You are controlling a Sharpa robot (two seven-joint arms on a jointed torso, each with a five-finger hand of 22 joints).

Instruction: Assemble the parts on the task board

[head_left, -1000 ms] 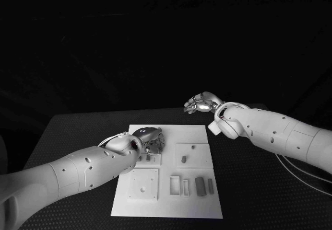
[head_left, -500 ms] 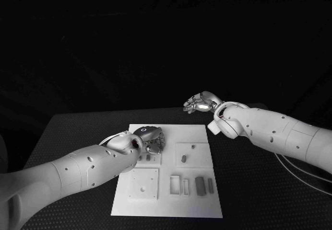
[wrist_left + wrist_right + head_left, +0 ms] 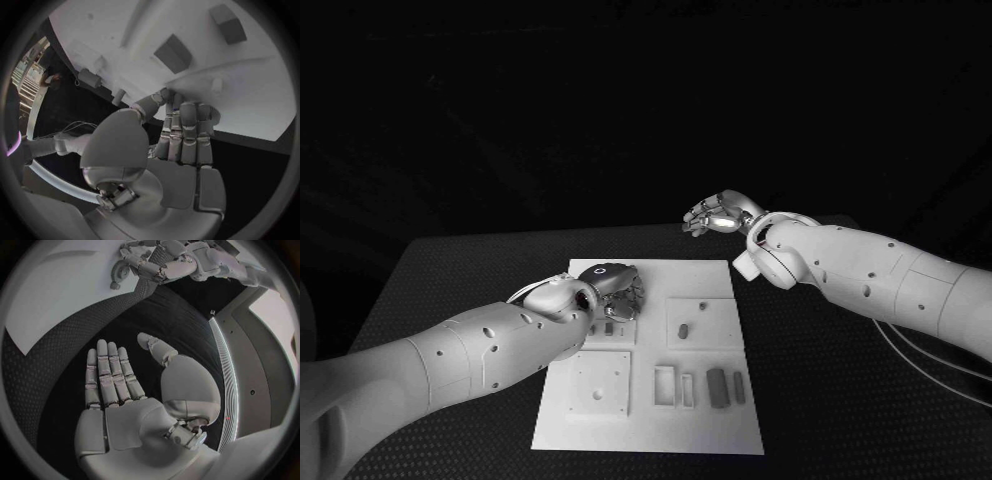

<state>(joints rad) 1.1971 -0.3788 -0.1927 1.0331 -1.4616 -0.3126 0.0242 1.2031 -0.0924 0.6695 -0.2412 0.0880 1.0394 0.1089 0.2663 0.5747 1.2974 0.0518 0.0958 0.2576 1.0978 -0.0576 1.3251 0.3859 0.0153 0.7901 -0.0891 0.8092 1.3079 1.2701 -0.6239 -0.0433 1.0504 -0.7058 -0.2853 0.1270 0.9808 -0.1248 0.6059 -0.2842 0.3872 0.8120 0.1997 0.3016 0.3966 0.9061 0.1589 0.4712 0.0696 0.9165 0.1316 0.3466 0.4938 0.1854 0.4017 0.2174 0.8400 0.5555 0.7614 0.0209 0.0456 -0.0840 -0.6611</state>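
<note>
The white task board (image 3: 711,425) lies in the middle of the table. Grey parts sit on it: a small peg (image 3: 684,330) on a square plate and two long bars (image 3: 717,387) near the front right. My left hand (image 3: 610,290) is over the board's far left corner, fingers stretched out with their tips down at the board (image 3: 250,100) and a round gear-like part held. Two dark blocks (image 3: 174,54) lie just past its fingertips (image 3: 187,107). My right hand (image 3: 718,215) hangs raised beyond the board's far right corner, flat and open (image 3: 119,390), holding nothing.
A square plate with a hole (image 3: 599,385) and two empty slots (image 3: 665,383) sit on the board's near half. Small upright pegs (image 3: 90,78) stand beside my left hand. Black table (image 3: 848,380) surrounds the board on all sides.
My left hand has stayed over the board's far left corner. The right arm has stayed still.
</note>
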